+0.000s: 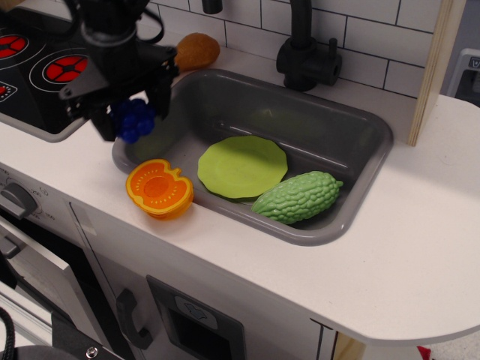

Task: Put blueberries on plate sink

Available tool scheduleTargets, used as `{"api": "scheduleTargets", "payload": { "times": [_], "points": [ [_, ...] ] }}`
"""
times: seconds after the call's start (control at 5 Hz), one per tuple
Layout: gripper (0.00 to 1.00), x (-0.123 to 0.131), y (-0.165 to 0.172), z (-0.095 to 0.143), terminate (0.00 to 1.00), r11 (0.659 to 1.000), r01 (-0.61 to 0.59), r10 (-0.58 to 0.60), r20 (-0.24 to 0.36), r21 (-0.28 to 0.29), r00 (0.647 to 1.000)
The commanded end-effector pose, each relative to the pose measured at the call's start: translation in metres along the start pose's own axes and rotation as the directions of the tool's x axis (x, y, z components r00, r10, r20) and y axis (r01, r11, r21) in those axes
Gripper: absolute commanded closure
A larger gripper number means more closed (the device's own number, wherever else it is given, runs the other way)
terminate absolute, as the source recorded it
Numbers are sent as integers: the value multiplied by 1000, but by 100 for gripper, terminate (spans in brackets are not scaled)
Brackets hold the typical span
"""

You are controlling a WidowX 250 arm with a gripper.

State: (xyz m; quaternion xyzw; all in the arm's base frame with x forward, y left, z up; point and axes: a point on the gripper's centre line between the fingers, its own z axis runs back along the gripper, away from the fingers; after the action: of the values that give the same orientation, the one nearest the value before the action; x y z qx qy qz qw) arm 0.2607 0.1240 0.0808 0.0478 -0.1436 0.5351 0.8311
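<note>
My black gripper (133,118) is shut on the dark-blue blueberries (133,119) and holds them in the air above the left rim of the grey sink (360,142). The lime-green plate (242,166) lies flat in the sink basin, to the right of and below the gripper. The black faucet (304,49) stands behind the sink.
An orange half fruit (159,188) lies on the counter in front of the sink's left corner. A bumpy green gourd (297,196) rests in the sink against the plate. A toy chicken drumstick (196,49) lies behind the gripper. The stovetop (45,71) is at the left.
</note>
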Motion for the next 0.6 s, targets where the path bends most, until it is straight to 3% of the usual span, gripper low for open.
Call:
{"api": "scheduleTargets", "payload": {
  "times": [0.0, 0.4],
  "points": [
    [100, -10, -49, 2, 0, 1000, -7, 8, 57, -20, 998],
    [100, -35, -77, -16, 0, 997, 16, -13, 46, -71, 999]
  ]
}}
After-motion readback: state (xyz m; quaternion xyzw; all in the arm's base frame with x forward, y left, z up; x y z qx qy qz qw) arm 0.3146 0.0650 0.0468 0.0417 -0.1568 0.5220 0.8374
